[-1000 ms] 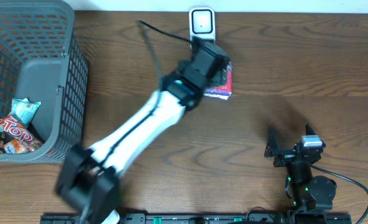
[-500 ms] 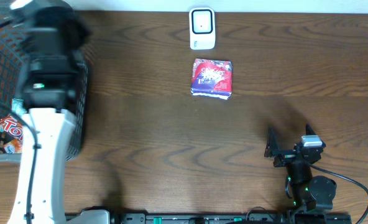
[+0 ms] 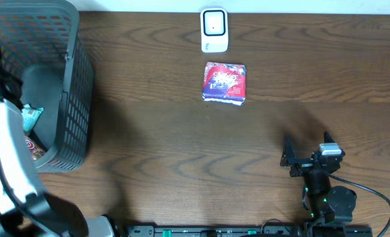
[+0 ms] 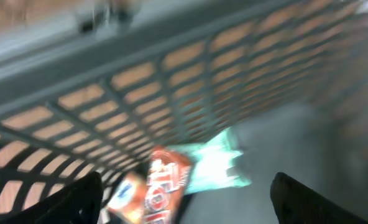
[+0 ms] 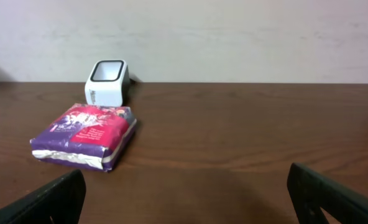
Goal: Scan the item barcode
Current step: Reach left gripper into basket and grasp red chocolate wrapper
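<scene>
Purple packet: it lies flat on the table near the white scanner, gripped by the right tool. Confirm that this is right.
Not quite. The purple packet does lie flat on the table near the white scanner, but nothing grips it. The right tool is open and empty, well apart from the packet. The overhead view shows this.

The desk [image 3: 149,131] is dark brown wood with a plain grain. A white scanner [image 3: 214,29] stands at the middle of its far edge. Near it on the nearer side, not touching, a purple and red packet [image 3: 225,83] lies flat. A grey mesh basket [image 3: 76,79] stands at the left end.
</scene>
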`<state>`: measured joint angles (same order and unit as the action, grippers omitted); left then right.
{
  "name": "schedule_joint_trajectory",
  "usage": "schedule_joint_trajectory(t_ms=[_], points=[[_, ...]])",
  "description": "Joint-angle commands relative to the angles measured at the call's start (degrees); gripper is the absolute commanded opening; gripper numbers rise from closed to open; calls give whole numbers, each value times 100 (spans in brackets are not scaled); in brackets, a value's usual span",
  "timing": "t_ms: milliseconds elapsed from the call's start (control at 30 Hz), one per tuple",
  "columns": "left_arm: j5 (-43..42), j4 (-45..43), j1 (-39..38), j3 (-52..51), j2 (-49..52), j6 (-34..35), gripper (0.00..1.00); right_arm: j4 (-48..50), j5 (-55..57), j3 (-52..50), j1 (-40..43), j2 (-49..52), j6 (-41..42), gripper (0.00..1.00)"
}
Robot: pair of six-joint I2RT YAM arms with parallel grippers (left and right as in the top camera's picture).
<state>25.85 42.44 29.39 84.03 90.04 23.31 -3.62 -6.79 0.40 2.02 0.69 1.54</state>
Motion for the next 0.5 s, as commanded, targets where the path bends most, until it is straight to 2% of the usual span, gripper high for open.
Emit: schedule_joint_trajectory(t_ms=[0,200,467], points=[[-52,280,278,-33,417,-9,86,-22,2,-9,35,-31,76,99],[-678,844,682,-157,1220,-15,86,-22,2,-7,35,-31,76,99],[-1572,780,745,-326,1753,-175,86,-22,2,-9,35,-31,76,99]])
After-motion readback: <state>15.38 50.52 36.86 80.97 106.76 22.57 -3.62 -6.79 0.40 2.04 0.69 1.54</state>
